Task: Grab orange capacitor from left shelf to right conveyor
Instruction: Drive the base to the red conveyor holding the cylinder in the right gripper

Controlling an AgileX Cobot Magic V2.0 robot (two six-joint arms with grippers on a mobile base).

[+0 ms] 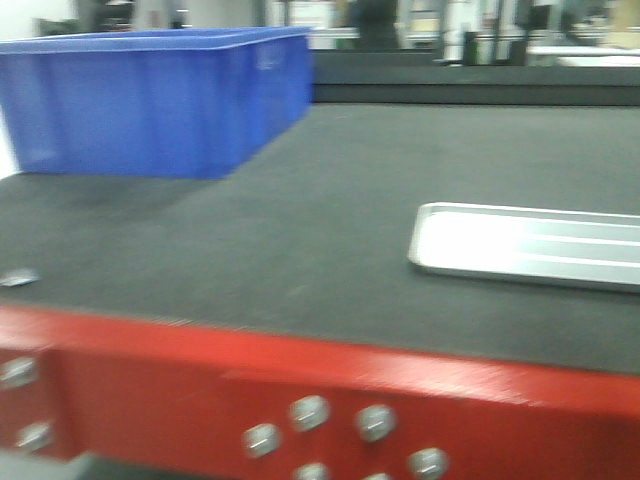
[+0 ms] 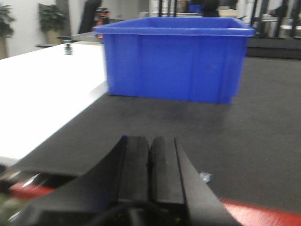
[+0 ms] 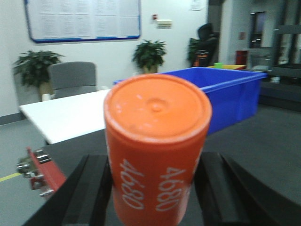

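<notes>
The right gripper is clamped on the upright capacitor, which is held above the conveyor, short of the bin.

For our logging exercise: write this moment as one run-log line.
right gripper: shut on orange capacitor, upright | left gripper: shut, empty | right conveyor: holds blue bin, silver tray

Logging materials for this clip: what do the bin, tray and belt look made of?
Blue bin: likely moulded plastic, smooth, evenly coloured. Silver tray: probably metal, bright reflective sheen. Conveyor belt: dark grey, matte, textured; perhaps rubber or fabric.
</notes>
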